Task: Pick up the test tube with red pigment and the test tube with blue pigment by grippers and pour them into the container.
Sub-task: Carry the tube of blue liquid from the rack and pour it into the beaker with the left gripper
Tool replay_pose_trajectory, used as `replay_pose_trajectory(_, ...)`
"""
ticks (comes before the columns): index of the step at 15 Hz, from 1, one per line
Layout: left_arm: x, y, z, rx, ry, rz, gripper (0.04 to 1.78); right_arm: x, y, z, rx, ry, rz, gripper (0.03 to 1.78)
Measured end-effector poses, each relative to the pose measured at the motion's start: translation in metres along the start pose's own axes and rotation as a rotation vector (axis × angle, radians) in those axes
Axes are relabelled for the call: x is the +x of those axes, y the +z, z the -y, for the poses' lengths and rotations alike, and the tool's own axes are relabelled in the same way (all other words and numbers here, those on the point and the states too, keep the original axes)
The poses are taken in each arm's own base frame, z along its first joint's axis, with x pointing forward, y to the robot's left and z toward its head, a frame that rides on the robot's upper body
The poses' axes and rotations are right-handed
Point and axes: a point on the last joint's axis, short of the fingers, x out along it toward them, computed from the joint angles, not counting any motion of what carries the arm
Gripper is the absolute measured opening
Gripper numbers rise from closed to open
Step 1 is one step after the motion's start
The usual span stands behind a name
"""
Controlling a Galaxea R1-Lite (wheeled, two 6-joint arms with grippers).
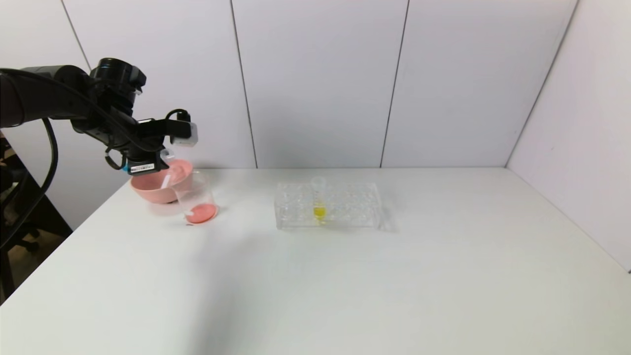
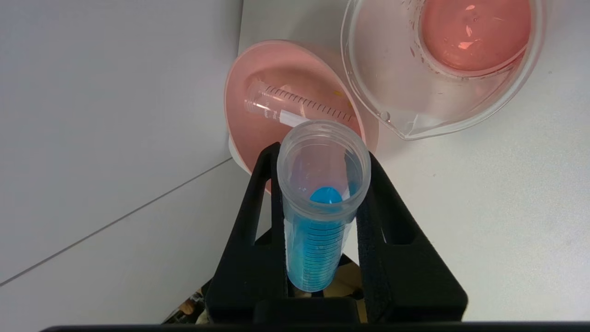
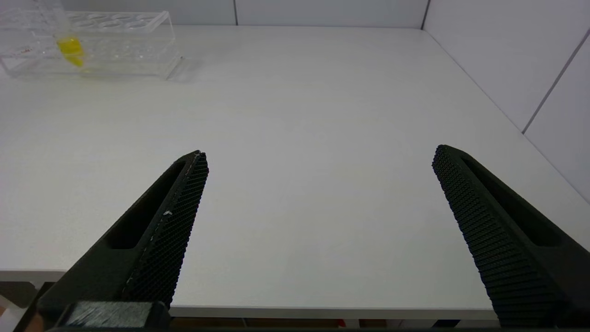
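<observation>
Because the left hand [image 2: 322, 184], clamped on the test tube with blue pigment [image 2: 318, 230], hangs over the pink bowl [image 2: 244, 92] left of the container [image 2: 368, 87], tipping now would likely spill outside; the right hand [image 3: 318, 184] idles wide open.

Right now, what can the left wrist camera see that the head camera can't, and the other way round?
Only the left wrist view clearly shows the blue tube clamped in the left gripper, still holding blue liquid, and an empty tube lying in the pink bowl. The head view, but not the left wrist view, shows the rack with the yellow tube. Both show the bowl and the beaker holding red liquid.
</observation>
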Motion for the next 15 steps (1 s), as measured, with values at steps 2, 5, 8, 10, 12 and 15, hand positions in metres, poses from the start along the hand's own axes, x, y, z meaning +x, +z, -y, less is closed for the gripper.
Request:
replay_pose_trajectory(2,0.0001,0.0024,0.0007,0.008,0.003,-0.019,0.45,0.0,0.0,0.0,0.0,0.0,0.0,1.77)
replay_pose_trajectory(5,0.0003,0.0046,0.0012,0.049,0.01,-0.048,0.45,0.0,0.0,0.0,0.0,0.0,0.0,1.77)
replay_pose_trajectory(8,0.0,0.0058,0.0015,0.066,0.01,-0.049,0.45,0.0,0.0,0.0,0.0,0.0,0.0,1.77)
replay_pose_trajectory(10,-0.0002,0.0058,0.0013,0.086,0.012,-0.055,0.45,0.0,0.0,0.0,0.0,0.0,0.0,1.77)
replay_pose_trajectory(12,-0.0002,0.0064,0.0015,0.092,0.014,-0.064,0.45,0.0,0.0,0.0,0.0,0.0,0.0,1.77)
replay_pose_trajectory(15,-0.0004,0.0069,0.0015,0.093,0.015,-0.066,0.45,0.0,0.0,0.0,0.0,0.0,0.0,1.77)
